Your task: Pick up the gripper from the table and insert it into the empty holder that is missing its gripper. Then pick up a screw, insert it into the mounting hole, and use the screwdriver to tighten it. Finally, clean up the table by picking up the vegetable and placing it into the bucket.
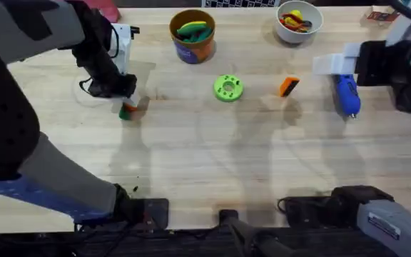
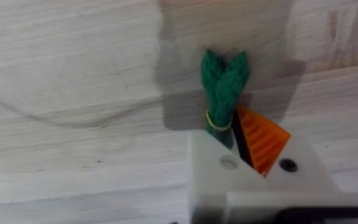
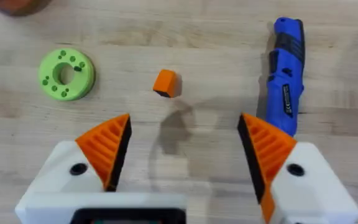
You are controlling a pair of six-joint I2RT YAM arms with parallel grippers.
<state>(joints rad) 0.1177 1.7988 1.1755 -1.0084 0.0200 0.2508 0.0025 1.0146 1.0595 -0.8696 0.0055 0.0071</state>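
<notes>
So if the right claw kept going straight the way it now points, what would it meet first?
Most likely the small orange block, which lies between the open fingers' line in the wrist view, apart from the blue screwdriver to one side and the green holder to the other. Depth is unclear; the claw may reach bare table first.

Evenly and brightly lit from above, with no strong glare on the pale wooden desk (image 1: pixel 212 157). Soft, faint shadows below the lime green round plastic disc (image 1: pixel 227 88) and the small orange wedge-shaped piece (image 1: pixel 288 86). In the overhead view, large dark blurred shape of the left arm (image 1: pixel 20 107) close under the camera. In the left wrist view, clear grey shadow around the dark green knobbly toy vegetable (image 2: pixel 224 93); white end effector (image 2: pixel 244 149) out of focus. Slightly soft right wrist view.
</notes>
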